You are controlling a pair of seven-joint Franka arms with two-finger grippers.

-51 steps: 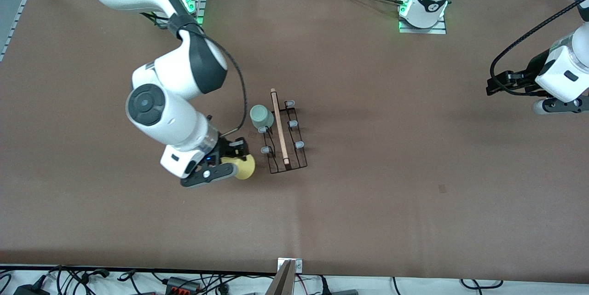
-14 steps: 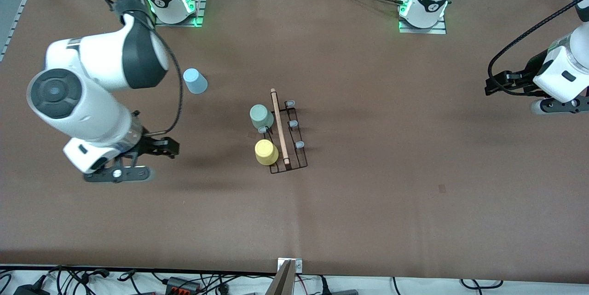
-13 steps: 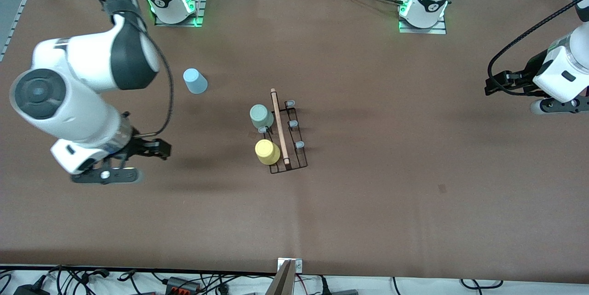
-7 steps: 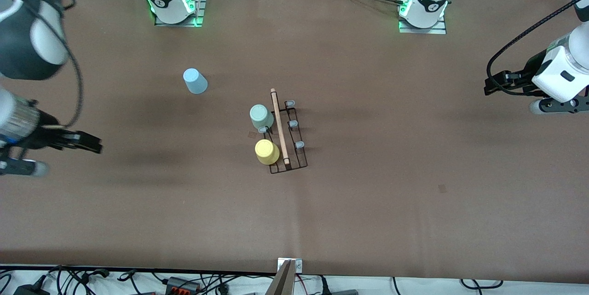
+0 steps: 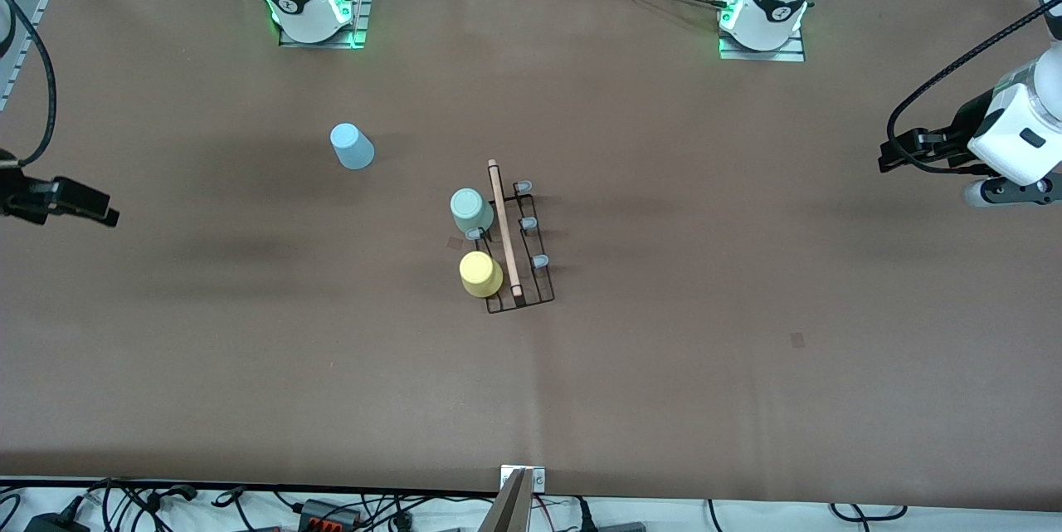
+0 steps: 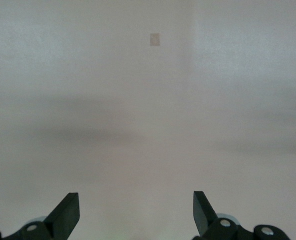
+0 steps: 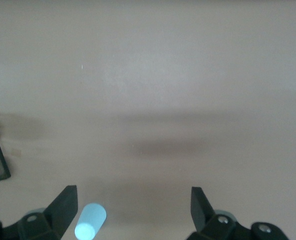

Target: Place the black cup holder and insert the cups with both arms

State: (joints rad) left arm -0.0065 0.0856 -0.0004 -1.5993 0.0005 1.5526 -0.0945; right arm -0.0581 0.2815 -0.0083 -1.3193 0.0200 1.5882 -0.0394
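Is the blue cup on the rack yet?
No. The blue cup stands alone on the table, apart from the rack.

Open table (image 5: 664, 366) surrounds the black cup holder (image 5: 531, 295); only the blue cup (image 5: 352, 146) stands near it.

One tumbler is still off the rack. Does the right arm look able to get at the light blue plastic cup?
Probably yes: the light blue plastic cup stands alone on bare table, and the open right gripper holds nothing.
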